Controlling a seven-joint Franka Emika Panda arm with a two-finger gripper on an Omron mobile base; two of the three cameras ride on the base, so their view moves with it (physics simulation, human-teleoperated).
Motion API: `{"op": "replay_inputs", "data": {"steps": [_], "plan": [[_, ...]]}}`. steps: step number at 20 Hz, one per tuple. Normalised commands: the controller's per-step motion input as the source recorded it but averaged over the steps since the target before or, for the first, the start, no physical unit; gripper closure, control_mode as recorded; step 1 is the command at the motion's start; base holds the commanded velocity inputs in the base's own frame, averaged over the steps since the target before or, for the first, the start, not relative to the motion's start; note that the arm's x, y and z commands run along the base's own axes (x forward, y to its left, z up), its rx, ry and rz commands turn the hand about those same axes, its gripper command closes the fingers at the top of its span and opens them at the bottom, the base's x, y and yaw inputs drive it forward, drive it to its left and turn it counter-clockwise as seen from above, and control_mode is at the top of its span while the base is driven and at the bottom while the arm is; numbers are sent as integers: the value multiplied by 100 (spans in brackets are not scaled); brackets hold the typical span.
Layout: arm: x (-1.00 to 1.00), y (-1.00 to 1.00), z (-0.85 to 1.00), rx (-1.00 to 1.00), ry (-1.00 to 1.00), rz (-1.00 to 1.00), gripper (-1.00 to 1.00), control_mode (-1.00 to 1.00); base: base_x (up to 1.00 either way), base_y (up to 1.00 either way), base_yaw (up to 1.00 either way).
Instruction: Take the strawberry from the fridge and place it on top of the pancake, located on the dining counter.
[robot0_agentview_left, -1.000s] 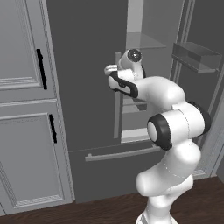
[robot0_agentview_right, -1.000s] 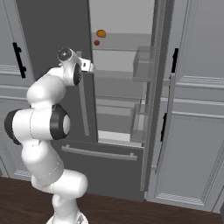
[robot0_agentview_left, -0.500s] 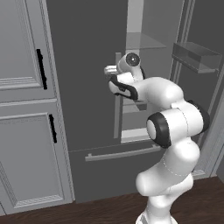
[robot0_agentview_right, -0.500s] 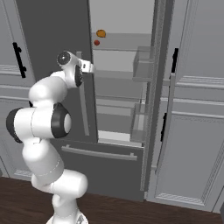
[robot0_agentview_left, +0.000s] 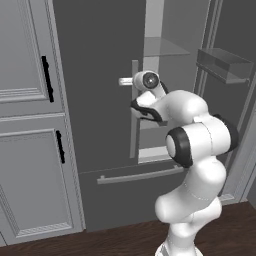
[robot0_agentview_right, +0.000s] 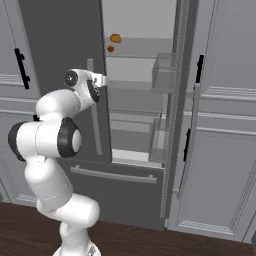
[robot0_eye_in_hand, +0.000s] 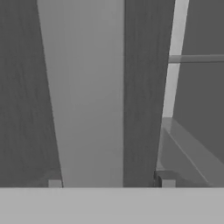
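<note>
Opening the fridge (robot0_agentview_left: 95, 110): holding the claw (robot0_eye_in_hand: 109, 180) spread around the door handle (robot0_eye_in_hand: 89, 96), not pinching yet. Next, probably squeezing and pulling; strawberry (robot0_agentview_right: 110, 49) waiting up-right of the claw.

We are seeing flat, even, rendered light with no clear source and hardly any cast shadows. The fridge (robot0_agentview_right: 60, 45) door is reading dim and dark grey, while its interior is glowing paler. Nothing is glaring. Both base views are looking slightly soft and blocky; the hand view is appearing blurred, its close surfaces smeared.
</note>
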Motion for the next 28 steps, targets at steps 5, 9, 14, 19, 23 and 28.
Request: {"op": "replay_inputs", "data": {"steps": [5,9,14,19,23,28], "plan": [[-7,5,0,0,5,-4,100,-100,0,0,0],[-42,14,0,0,17,-13,100,-100,0,0,0],[-75,8,0,0,12,-17,100,-100,0,0,0],[-89,25,0,0,0,-31,100,-100,0,0,0],[-84,26,0,0,6,-34,100,-100,0,0,0],[-66,31,0,2,11,-30,100,-100,0,0,0]]}}
